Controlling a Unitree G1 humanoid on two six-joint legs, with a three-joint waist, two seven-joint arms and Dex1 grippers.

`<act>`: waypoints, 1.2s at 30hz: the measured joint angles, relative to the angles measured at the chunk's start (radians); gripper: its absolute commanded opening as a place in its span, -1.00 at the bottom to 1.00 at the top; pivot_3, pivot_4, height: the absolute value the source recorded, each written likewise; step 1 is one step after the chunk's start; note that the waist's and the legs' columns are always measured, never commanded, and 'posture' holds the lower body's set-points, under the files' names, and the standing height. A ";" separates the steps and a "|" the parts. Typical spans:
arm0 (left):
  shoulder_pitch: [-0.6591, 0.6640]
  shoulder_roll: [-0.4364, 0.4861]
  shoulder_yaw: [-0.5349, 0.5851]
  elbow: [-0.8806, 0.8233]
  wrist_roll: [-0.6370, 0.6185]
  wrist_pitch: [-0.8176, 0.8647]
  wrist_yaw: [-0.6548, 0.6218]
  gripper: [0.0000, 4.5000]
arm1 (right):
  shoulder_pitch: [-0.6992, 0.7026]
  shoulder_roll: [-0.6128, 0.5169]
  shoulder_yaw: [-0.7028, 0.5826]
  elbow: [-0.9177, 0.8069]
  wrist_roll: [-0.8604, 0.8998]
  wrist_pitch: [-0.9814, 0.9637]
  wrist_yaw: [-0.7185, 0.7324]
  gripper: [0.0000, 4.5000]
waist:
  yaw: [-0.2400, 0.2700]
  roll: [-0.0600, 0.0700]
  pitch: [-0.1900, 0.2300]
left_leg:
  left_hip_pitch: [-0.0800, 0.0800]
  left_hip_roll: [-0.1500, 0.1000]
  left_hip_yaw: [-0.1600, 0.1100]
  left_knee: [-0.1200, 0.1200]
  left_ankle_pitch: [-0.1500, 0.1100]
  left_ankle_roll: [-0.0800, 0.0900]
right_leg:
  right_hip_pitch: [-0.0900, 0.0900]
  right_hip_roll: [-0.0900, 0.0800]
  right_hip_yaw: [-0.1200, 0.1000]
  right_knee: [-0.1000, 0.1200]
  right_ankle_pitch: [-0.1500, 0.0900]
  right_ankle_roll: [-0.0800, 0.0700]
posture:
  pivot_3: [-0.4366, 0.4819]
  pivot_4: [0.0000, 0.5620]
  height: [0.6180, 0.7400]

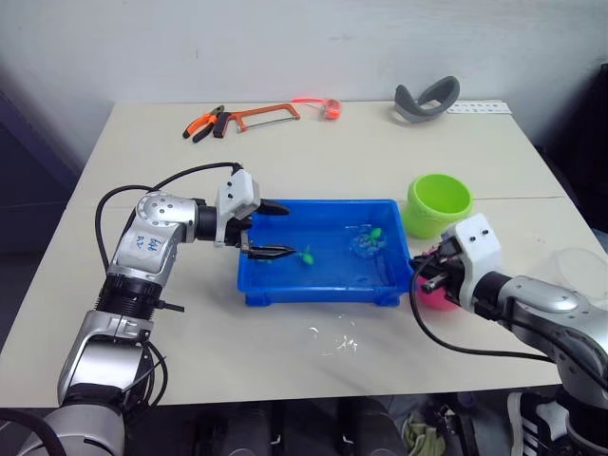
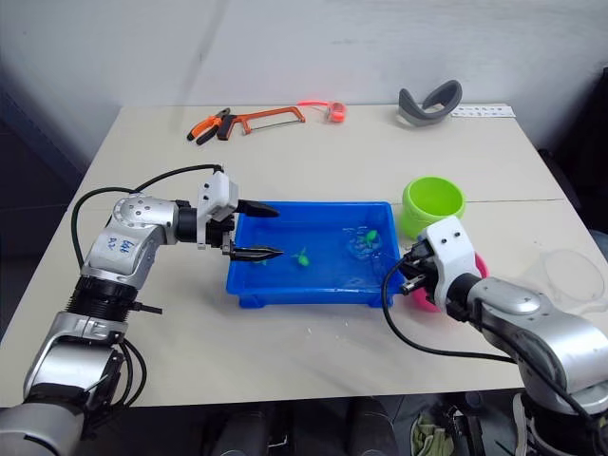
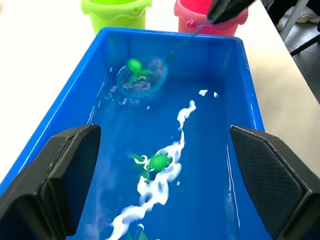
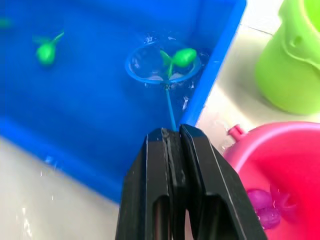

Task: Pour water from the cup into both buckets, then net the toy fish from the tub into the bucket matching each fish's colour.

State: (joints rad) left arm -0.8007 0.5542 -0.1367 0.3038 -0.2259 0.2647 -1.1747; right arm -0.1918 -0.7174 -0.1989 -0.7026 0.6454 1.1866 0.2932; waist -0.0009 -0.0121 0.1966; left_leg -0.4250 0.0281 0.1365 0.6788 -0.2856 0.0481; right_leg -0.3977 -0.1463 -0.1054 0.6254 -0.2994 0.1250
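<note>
Green fish (image 4: 184, 56) sits in the net (image 4: 162, 64) just ahead of the right hand (image 4: 172, 136), clenched on its handle, and could slip back into the tub (image 1: 318, 293) if tilted before reaching the green bucket (image 1: 439, 204).

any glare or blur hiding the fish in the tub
Left wrist view: a white streak of glare on the water runs past a green fish, which stays readable. Right wrist view: the netted green fish is clear, but the right claw up close looks soft. Head views: the fish are small specks in the tub.
</note>
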 measured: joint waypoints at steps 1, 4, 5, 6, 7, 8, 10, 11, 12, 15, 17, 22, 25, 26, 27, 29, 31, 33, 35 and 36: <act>-0.007 -0.002 0.000 0.010 0.000 -0.005 -0.001 0.99 | 0.014 -0.013 0.000 -0.025 -0.004 -0.023 0.012 -1.00 | 0.000 0.000 0.000 | 0.000 0.000 0.000 0.000 0.000 0.000 | 0.000 0.000 0.000 0.000 0.000 0.000 | -0.05 -0.47 1.00; -0.013 -0.021 0.000 0.024 0.000 -0.006 -0.004 0.99 | 0.045 -0.030 -0.011 -0.066 -0.020 -0.058 0.025 -1.00 | 0.000 0.000 0.000 | 0.000 0.000 0.000 0.000 0.000 0.000 | 0.000 0.000 0.000 0.000 0.000 0.000 | -0.05 -0.47 1.00; -0.015 -0.037 -0.001 0.026 -0.001 -0.005 -0.006 0.99 | 0.057 -0.037 -0.027 -0.086 -0.020 -0.068 0.032 -1.00 | 0.001 0.000 0.000 | 0.000 0.000 0.000 0.000 0.000 0.000 | 0.000 0.000 0.000 0.000 0.000 0.000 | -0.05 -0.47 1.00; -0.016 -0.047 -0.002 0.027 -0.002 -0.004 -0.007 0.99 | 0.059 -0.047 -0.046 -0.099 -0.020 -0.074 0.037 -1.00 | 0.002 0.000 0.000 | 0.000 0.000 0.000 0.000 0.000 0.000 | 0.000 0.000 0.000 0.000 0.000 0.000 | -0.05 -0.47 1.00; -0.020 -0.063 -0.002 0.029 -0.003 0.001 -0.007 0.99 | 0.061 -0.066 -0.081 -0.113 -0.022 -0.079 0.043 -1.00 | 0.004 0.000 0.000 | 0.000 0.000 0.000 0.000 0.000 0.000 | 0.000 0.000 0.000 0.000 0.000 0.000 | -0.05 -0.47 1.00; -0.022 -0.071 -0.002 0.029 -0.004 0.004 -0.007 0.99 | 0.060 -0.076 -0.100 -0.116 -0.025 -0.084 0.046 -1.00 | 0.005 0.000 0.000 | 0.000 0.000 0.000 0.001 0.000 0.000 | 0.000 0.000 0.000 0.000 0.000 0.001 | -0.05 -0.47 1.00; -0.037 -0.104 -0.001 0.031 -0.013 0.027 0.000 0.99 | 0.062 -0.111 -0.156 -0.117 -0.032 -0.091 0.060 -1.00 | 0.008 0.000 0.000 | 0.000 -0.001 -0.001 0.001 0.000 0.001 | 0.001 0.000 0.000 -0.002 0.000 0.001 | -0.05 -0.47 1.00; -0.048 -0.127 0.000 0.030 -0.024 0.043 0.006 0.99 | 0.061 -0.135 -0.187 -0.115 -0.037 -0.092 0.068 -1.00 | 0.011 0.000 0.000 | 0.000 -0.001 -0.001 0.001 0.000 0.001 | 0.001 -0.001 0.000 -0.004 0.000 0.001 | -0.05 -0.47 1.00; -0.053 -0.140 0.000 0.028 -0.028 0.050 0.010 0.99 | 0.059 -0.149 -0.208 -0.114 -0.041 -0.095 0.072 -1.00 | 0.011 0.000 0.000 | 0.000 0.000 -0.001 0.001 0.000 0.001 | 0.001 -0.001 0.000 -0.004 0.000 0.001 | -0.05 -0.47 1.00; -0.059 -0.171 0.000 0.023 -0.042 0.066 0.022 0.99 | 0.064 -0.229 -0.257 -0.074 -0.074 -0.116 0.109 -1.00 | 0.013 0.000 0.000 | 0.000 0.000 0.000 0.001 0.000 0.001 | 0.001 0.000 0.000 -0.004 0.000 0.001 | -0.05 -0.47 1.00; -0.059 -0.187 0.000 0.022 -0.043 0.072 0.026 0.99 | 0.091 -0.296 -0.276 -0.028 -0.133 -0.172 0.141 -1.00 | 0.012 0.000 0.000 | 0.000 0.000 0.000 0.001 0.000 0.001 | 0.001 0.000 0.000 -0.004 0.000 0.001 | -0.05 -0.47 1.00; -0.060 -0.191 0.000 0.022 -0.043 0.073 0.029 0.99 | 0.144 -0.409 -0.241 0.123 -0.320 -0.408 0.213 -1.00 | 0.011 0.000 0.000 | 0.000 0.000 0.001 0.002 0.000 0.001 | 0.001 0.000 0.001 -0.004 0.000 0.001 | -0.05 -0.47 1.00; -0.060 -0.189 0.001 0.020 -0.043 0.074 0.032 0.99 | 0.152 -0.469 -0.137 0.257 -0.469 -0.613 0.235 -1.00 | 0.008 0.000 0.000 | 0.001 -0.001 0.002 0.002 0.000 0.001 | 0.001 0.000 0.001 -0.003 0.001 0.001 | -0.05 -0.47 1.00; -0.060 -0.188 0.001 0.017 -0.043 0.074 0.034 0.99 | 0.153 -0.493 -0.103 0.302 -0.524 -0.688 0.241 -1.00 | 0.004 0.000 0.000 | 0.001 -0.001 0.002 0.002 0.000 0.001 | 0.000 0.000 0.001 -0.004 0.001 0.001 | -0.05 -0.47 1.00; -0.059 -0.187 0.001 0.017 -0.043 0.075 0.036 0.99 | 0.151 -0.502 -0.087 0.321 -0.552 -0.727 0.243 -1.00 | 0.004 0.000 0.000 | 0.001 -0.001 0.002 0.002 0.000 0.001 | 0.000 0.000 0.001 -0.003 0.001 0.001 | -0.05 -0.47 1.00; -0.058 -0.182 0.003 0.012 -0.043 0.080 0.041 0.99 | 0.140 -0.551 -0.024 0.394 -0.659 -0.881 0.244 -1.00 | 0.001 0.000 0.000 | 0.001 -0.001 0.002 0.002 0.000 0.000 | 0.000 0.000 0.002 -0.003 0.001 0.001 | -0.05 -0.47 1.00; -0.058 -0.180 0.004 0.000 -0.043 0.084 0.047 0.99 | 0.125 -0.599 0.019 0.467 -0.753 -1.010 0.243 -1.00 | 0.000 0.000 0.000 | 0.001 0.000 0.002 0.002 0.001 0.000 | 0.000 0.000 0.002 -0.004 0.000 0.001 | -0.05 -0.47 1.00; -0.057 -0.178 0.009 -0.016 -0.044 0.086 0.051 0.99 | 0.113 -0.611 0.033 0.516 -0.803 -1.079 0.244 -1.00 | 0.000 0.000 0.000 | 0.001 0.000 0.002 0.002 0.001 -0.001 | 0.000 0.000 0.002 -0.004 0.000 0.001 | -0.05 -0.47 1.00; -0.057 -0.165 0.014 -0.020 -0.044 0.087 0.057 0.99 | 0.095 -0.596 0.036 0.557 -0.807 -1.113 0.260 -1.00 | 0.000 0.000 0.000 | 0.001 0.000 0.002 0.002 0.002 -0.001 | 0.000 0.000 0.002 -0.004 0.001 0.001 | -0.05 -0.47 1.00; -0.055 -0.155 0.018 -0.020 -0.044 0.088 0.059 0.99 | 0.084 -0.580 0.034 0.567 -0.801 -1.119 0.267 -1.00 | 0.000 0.000 0.000 | 0.001 0.000 0.002 0.002 0.002 -0.002 | 0.000 0.000 0.002 -0.003 0.001 0.001 | -0.05 -0.47 1.00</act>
State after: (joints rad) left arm -0.8556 0.3988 -0.1185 0.2840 -0.2700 0.3528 -1.1153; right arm -0.1075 -1.2975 -0.1652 -0.1354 -0.1558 0.0676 0.5601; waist -0.0009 -0.0121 0.1968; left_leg -0.4237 0.0286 0.1387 0.6806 -0.2837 0.0463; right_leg -0.3972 -0.1458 -0.1035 0.6220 -0.2989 0.1261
